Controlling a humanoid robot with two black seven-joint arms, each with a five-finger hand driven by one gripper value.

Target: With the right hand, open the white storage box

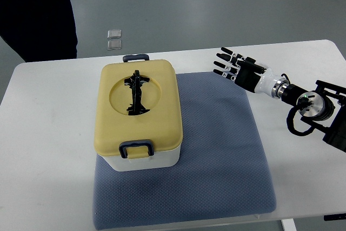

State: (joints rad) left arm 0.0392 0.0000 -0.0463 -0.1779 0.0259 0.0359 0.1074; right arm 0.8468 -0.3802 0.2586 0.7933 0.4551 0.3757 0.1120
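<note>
While its yellow lid (138, 109) sits latched, white storage box (143, 158) on grey mat (216, 150); right hand (233, 63) spread, well apart.

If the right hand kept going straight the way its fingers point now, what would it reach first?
The right hand points left, toward the far right corner of the storage box's yellow lid. That would probably be first contact, though height is unclear from above; it might pass over it.
</note>
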